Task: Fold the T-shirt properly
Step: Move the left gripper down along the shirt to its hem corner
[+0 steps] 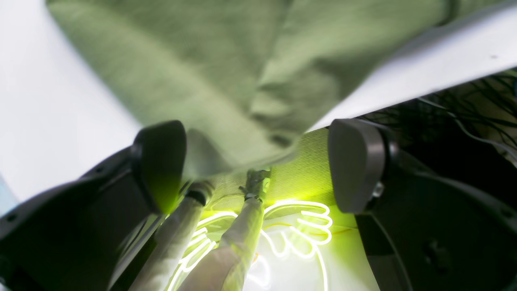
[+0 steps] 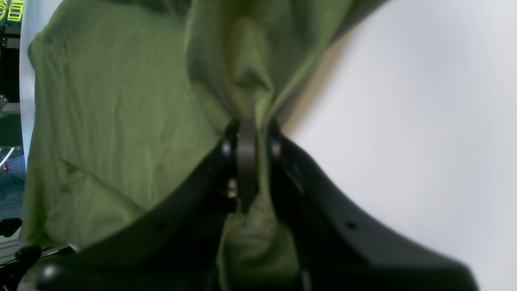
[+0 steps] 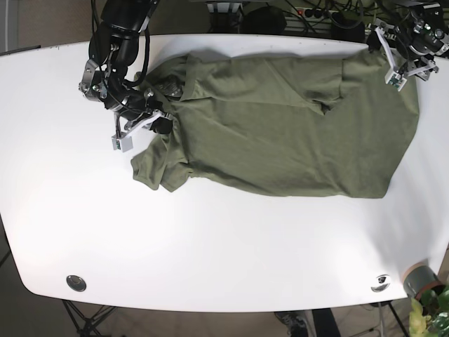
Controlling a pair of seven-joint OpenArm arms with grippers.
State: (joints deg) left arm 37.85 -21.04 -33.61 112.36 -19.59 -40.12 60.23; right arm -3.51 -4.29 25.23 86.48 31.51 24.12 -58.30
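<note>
From my overhead feed the green T-shirt [image 3: 280, 133] lies spread across the far half of the white table [image 3: 210, 246], one sleeve bunched toward 9 o'clock. My right gripper [image 2: 246, 133] sits at that 9 o'clock edge with its jaws pressed together, pinching a gathered fold of the T-shirt. My left gripper [image 1: 258, 161] is up at about 1 o'clock by the far table edge; its fingers [image 1: 355, 161] stand spread, with shirt fabric lying below them, and I can't see that they grip it
</note>
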